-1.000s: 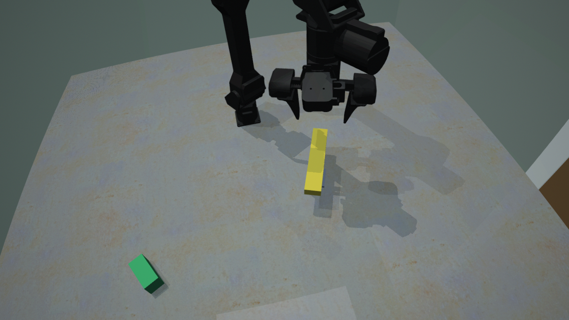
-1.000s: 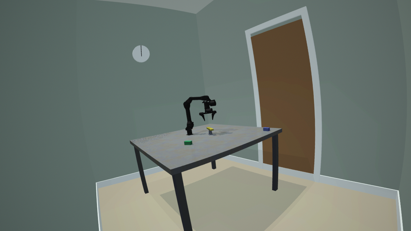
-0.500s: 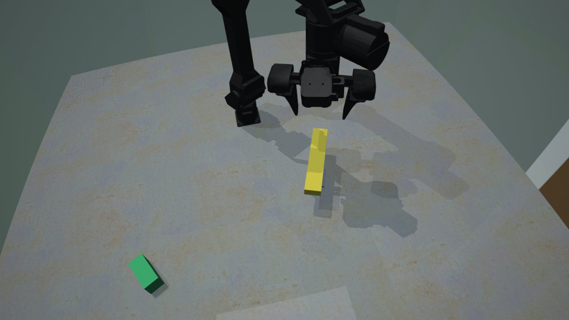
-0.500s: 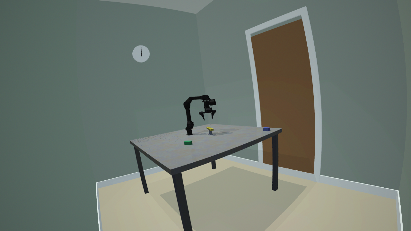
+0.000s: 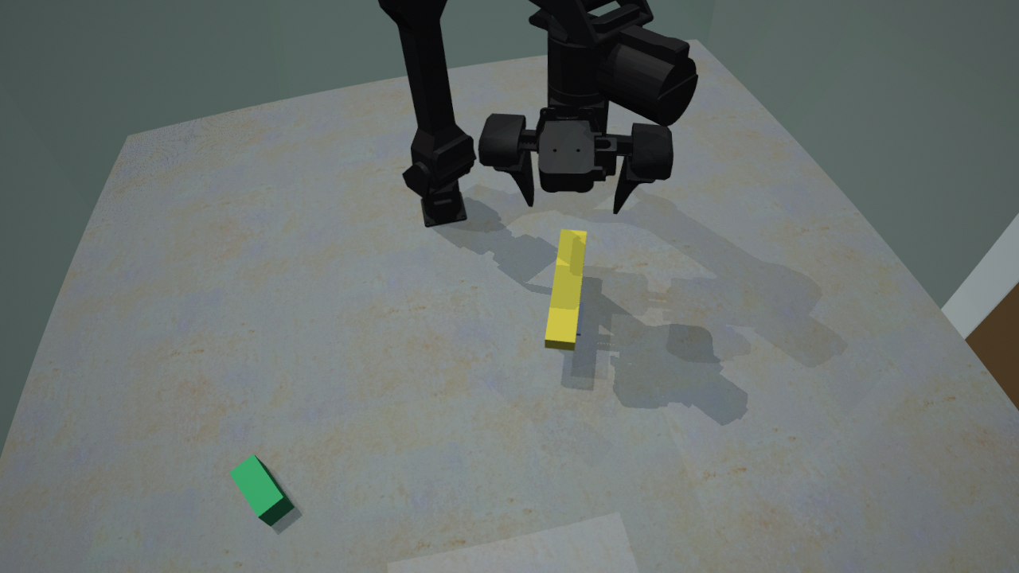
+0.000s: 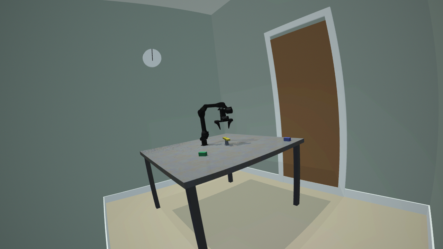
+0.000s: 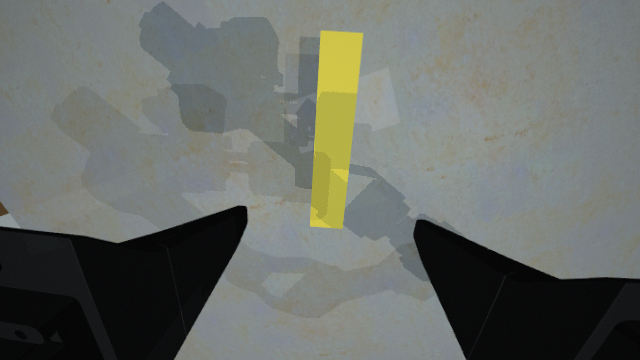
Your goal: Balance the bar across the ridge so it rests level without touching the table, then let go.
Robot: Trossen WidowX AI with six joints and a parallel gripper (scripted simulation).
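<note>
Against green-gray walls, with a brown door [image 6: 305,102] in a pale frame and a round white clock [image 6: 152,57], stands a desk [image 5: 213,285] [image 6: 216,160] with a mottled gray top and dark legs on a beige floor [image 6: 139,222]. A darker patch lies on the floor beneath it. The black arm [image 5: 431,78] [image 6: 202,122] rises from its base on the desk, bends at the top, reaches across and drops its wrist so that the end effector [image 5: 573,209] [image 6: 224,128] [image 7: 330,220] points down. It is released: its fingers stand wide apart with nothing between them, above the desk and apart from the yellow bar [image 5: 567,288] [image 6: 226,138] [image 7: 336,130]. The bar lies across the top of the gray-blue ridge [image 6: 227,143], raised off the desk; whether it is exactly level I cannot tell. A green block [image 5: 260,489] [image 6: 202,154] and a blue block [image 6: 287,139], near a desk corner, rest on the desk, well apart from the ridge.
</note>
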